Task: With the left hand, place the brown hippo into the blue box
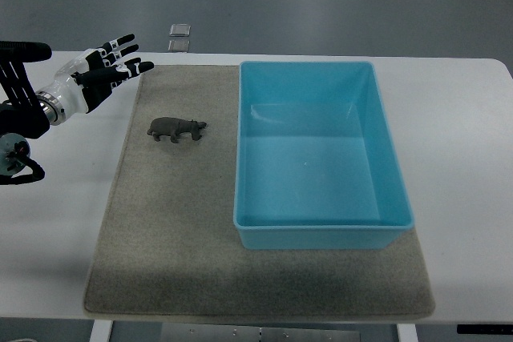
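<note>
A small brown hippo [175,128] stands on the grey mat [168,238], left of the blue box [321,226]. The box is rectangular, open on top, with nothing inside it. My left hand [112,63] hovers over the table's upper left, above and left of the hippo, well apart from it. Its fingers are spread and hold nothing. The left arm comes in from the picture's left edge. No right arm shows.
The white table [465,142] carries the mat and the box. Two small clear squares [179,36] lie on the floor beyond the table's far edge.
</note>
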Robot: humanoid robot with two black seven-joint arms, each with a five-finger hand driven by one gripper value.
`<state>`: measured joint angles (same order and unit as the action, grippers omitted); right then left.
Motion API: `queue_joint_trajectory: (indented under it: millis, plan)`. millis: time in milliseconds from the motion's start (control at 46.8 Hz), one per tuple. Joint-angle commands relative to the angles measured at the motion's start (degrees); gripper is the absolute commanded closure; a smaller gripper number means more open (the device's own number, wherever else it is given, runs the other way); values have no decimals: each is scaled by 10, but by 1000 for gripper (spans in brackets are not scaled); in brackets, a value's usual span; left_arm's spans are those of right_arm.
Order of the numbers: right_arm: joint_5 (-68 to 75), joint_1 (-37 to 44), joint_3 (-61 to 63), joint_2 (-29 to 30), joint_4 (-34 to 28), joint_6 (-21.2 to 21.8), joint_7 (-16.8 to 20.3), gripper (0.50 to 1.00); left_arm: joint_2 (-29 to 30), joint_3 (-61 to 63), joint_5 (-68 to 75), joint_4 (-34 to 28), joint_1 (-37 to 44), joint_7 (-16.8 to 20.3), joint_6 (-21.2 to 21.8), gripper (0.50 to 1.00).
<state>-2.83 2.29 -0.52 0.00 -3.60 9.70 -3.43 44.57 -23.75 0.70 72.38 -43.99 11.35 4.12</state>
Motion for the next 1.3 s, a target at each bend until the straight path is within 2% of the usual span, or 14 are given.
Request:
queue_joint_trajectory:
  millis: [0,535,1283]
  plan:
    - [0,0,0,0,0,0,0,564,-4,0,1,-1,-1,1,0,501]
    - [0,0,0,0,0,0,0,564,-21,-2,-1,-34,-4,1,-10,501]
    - [-1,0,0,0,0,0,0,564,-22,-23,0,-40,-11,5,-11,501]
